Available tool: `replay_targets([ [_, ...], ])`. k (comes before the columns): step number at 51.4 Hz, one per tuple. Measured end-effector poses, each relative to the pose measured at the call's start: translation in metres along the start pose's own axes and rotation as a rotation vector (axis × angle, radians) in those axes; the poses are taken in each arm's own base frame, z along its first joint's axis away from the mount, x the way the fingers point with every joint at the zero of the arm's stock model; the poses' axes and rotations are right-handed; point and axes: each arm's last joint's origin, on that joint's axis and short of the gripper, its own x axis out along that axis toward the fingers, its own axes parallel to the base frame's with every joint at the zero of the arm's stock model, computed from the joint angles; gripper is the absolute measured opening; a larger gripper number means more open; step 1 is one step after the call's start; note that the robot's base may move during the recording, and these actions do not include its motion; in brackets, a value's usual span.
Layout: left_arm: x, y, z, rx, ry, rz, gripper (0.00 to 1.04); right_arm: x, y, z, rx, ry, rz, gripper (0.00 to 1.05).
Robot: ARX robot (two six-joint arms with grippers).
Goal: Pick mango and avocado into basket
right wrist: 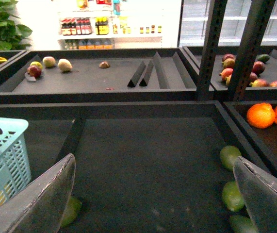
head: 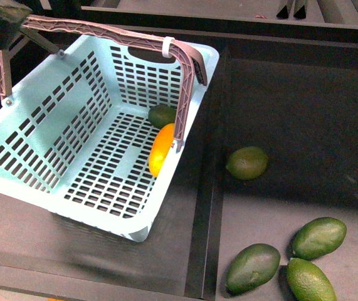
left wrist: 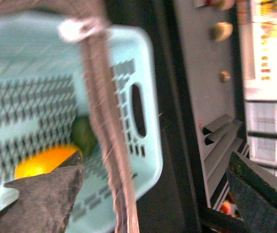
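The aqua basket (head: 53, 135) sits tilted at the left of the front view with its brown-grey handle (head: 103, 32) raised. Inside, against the wall nearest the fruit bin, lie the yellow-orange mango (head: 161, 148) and a dark green avocado (head: 162, 115). The blurred left wrist view shows both, mango (left wrist: 43, 162) and avocado (left wrist: 84, 135). My left gripper (left wrist: 153, 194) is open, and the handle (left wrist: 104, 121) runs between its fingers without being clamped. My right gripper (right wrist: 153, 204) is open over the dark bin floor, holding nothing. It is out of the front view.
Several loose avocados lie in the black bin right of the basket, one (head: 247, 163) close to the divider (head: 207, 207), others (head: 319, 237) at the front right. Oranges (right wrist: 261, 115) fill a bin to the right of the avocado bin. A dark part of the left arm (head: 4, 25) is at the handle's end.
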Motion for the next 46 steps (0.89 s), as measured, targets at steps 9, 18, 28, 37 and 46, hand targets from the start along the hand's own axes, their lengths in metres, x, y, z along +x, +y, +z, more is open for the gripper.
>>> replay_targets([
  [9,-0.043,0.04,0.02,0.725,-0.33,-0.286,0.49,0.0,0.0,0.0,0.0,0.0,-0.002,0.96],
  [18,-0.078,0.079,0.028,1.006,-0.392,-0.252,0.12,0.0,0.0,0.0,0.0,0.0,-0.002,0.96],
  [28,-0.123,0.122,0.03,1.052,-0.399,-0.242,0.02,0.0,0.0,0.0,0.0,0.0,-0.002,0.96],
  [37,-0.135,0.146,0.033,1.052,-0.401,-0.233,0.02,0.0,0.0,0.0,0.0,0.0,-0.002,0.96],
  [46,-0.147,0.15,0.031,1.055,-0.401,-0.24,0.02,0.0,0.0,0.0,0.0,0.0,-0.002,0.96],
])
